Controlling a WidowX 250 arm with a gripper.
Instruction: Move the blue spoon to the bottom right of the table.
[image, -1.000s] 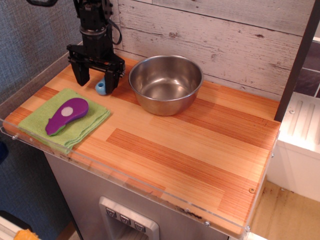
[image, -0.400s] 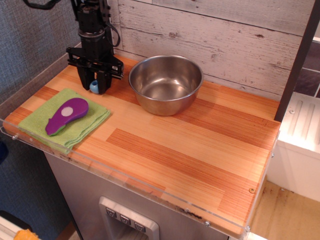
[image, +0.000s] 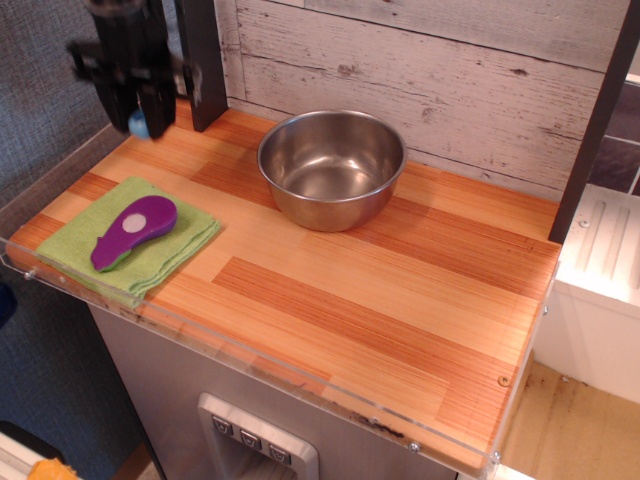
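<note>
The table (image: 400, 300) is a light orange-brown top of striped wooden planks with a clear acrylic rim along its front and right edges. A steel bowl (image: 332, 168) stands near the back edge, left of centre. A folded green cloth (image: 170, 248) lies by the front left corner

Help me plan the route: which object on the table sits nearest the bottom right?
The steel bowl; the purple eggplant toy and green cloth lie far left, on the table.
</note>
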